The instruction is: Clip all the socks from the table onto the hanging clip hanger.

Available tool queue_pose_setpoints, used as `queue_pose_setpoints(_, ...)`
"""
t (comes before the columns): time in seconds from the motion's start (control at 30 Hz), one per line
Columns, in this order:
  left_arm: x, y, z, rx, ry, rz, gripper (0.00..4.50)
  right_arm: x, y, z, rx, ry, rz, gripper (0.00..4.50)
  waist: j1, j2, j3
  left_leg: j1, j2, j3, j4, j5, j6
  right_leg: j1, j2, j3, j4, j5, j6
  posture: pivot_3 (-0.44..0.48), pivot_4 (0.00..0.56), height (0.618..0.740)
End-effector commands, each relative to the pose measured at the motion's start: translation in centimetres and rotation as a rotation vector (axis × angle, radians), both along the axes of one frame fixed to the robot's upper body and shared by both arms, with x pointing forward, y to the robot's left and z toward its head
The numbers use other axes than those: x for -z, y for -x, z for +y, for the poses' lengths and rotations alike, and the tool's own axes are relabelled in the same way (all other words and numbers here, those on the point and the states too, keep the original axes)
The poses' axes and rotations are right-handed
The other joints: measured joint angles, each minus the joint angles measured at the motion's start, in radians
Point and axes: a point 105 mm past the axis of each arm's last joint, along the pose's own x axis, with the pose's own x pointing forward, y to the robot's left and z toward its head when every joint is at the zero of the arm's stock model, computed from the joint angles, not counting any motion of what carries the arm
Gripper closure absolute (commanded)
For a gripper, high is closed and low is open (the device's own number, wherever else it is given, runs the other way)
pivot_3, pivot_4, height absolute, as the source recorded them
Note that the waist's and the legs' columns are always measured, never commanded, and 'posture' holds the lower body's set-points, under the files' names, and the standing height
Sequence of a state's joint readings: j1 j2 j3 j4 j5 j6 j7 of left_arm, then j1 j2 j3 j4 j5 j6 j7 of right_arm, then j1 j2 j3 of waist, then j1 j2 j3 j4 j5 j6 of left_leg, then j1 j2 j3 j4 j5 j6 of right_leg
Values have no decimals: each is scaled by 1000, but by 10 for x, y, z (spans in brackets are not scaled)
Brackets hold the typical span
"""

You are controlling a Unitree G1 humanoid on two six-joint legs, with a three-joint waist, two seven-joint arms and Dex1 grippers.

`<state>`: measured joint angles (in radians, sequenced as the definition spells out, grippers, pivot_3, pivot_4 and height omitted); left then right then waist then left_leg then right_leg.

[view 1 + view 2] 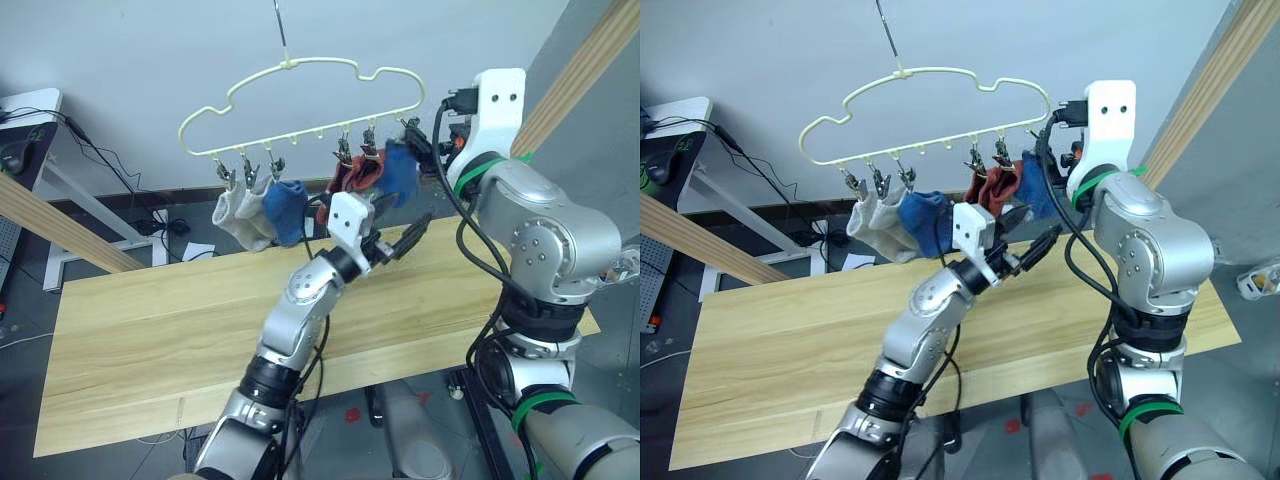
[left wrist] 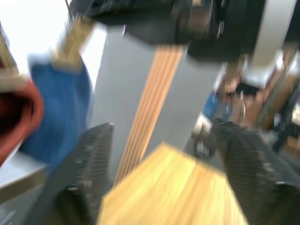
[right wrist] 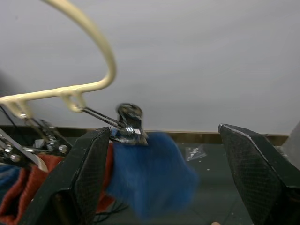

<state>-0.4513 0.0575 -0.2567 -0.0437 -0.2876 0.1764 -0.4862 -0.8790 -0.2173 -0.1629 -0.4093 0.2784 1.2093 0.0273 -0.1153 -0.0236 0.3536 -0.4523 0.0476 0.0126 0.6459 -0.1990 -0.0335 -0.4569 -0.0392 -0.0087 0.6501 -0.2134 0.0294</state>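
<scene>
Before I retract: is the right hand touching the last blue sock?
Apart. In the right wrist view the blue sock hangs between the right hand fingers, clear of both.

Six socks are hanging from one clip hanger: two light grey, two blue, two rust-red.

Lab: floor cables, desk, wooden frame poles.
</scene>
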Motion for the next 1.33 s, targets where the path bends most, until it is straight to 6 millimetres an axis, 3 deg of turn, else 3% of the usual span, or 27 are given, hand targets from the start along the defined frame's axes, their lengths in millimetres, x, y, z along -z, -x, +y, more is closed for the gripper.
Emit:
queue_pose_setpoints(0.03,-4,17,14,40,-66,-52,24,-7,12,-7,-27,51,-67,630,0,0,0,0,0,0,0,0,0,0,0,0,0,0,0,-230,314,740)
queue_pose_setpoints(0.2,11,34,60,41,-207,1,24,2,24,-19,-105,150,-59,630,1,0,0,0,0,0,0,0,0,0,0,0,0,0,1,-217,303,740)
queue_pose_setpoints(0.5,20,41,170,-177,-462,122,24,25,45,-29,-316,362,37,630,4,-3,-7,1,0,1,1,0,0,0,0,1,1,-3,4,-160,263,740)
queue_pose_setpoints(0.6,18,46,206,-224,-523,150,0,34,51,-33,-383,419,75,27,9,-5,-11,1,1,1,0,0,0,0,0,0,0,-3,4,-141,251,740)
queue_pose_setpoints(0.8,17,58,254,-293,-635,216,0,46,67,-38,-554,516,120,27,32,-7,-29,1,1,1,0,0,-1,0,0,0,-1,-3,4,-111,216,740)
queue_pose_setpoints(1.03,17,65,286,-425,-701,269,0,46,70,-52,-608,539,121,27,36,-12,-70,1,1,2,0,0,-1,0,0,0,-2,-2,4,-76,160,740)
queue_pose_setpoints(1.33,17,66,291,-452,-676,302,0,51,65,-60,-610,531,108,27,38,-15,-128,4,1,3,1,0,-1,2,0,1,-2,0,1,-61,118,740)
